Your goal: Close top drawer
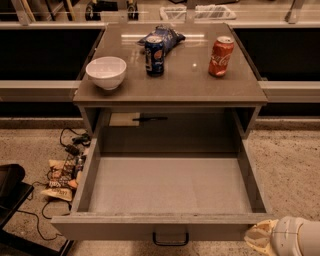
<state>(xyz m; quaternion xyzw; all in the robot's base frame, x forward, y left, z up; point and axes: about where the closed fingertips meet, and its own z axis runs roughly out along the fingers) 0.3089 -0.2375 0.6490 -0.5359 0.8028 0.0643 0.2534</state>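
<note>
- Gripper [264,238] sits at the near right corner of the view, just beside the right end of the drawer [170,186] front. Only a cream tip and a white rounded body show, the rest is cut off by the frame, and I cannot tell whether it is open or closed, or whether it touches the front.
- Handle [171,239], a small dark loop, hangs at the centre of the drawer front, close to the bottom edge of the view.
- Drawer is pulled far out toward the near side, its plain grey inside bare.
- Black object [10,189] lies on the floor at near left, mostly cut off and hard to identify.
- Cables [70,141] and wrappers [60,181] are scattered on the speckled floor [290,165] just left of the drawer.
- Behind the drawer, inside the dark cabinet opening, a pale sheet [123,119] and a thin dark pen-like thing [150,118] show dimly.
- Cabinet top [185,82] holds a white bowl [106,71] at left, a blue can [154,55] at centre and a red can [221,49] at right, all upright and apart.
- Blue bag [165,35] lies just behind the blue can, partly hidden by it.
- Farthest back, clear containers [210,11] are cut off by the top edge.
</note>
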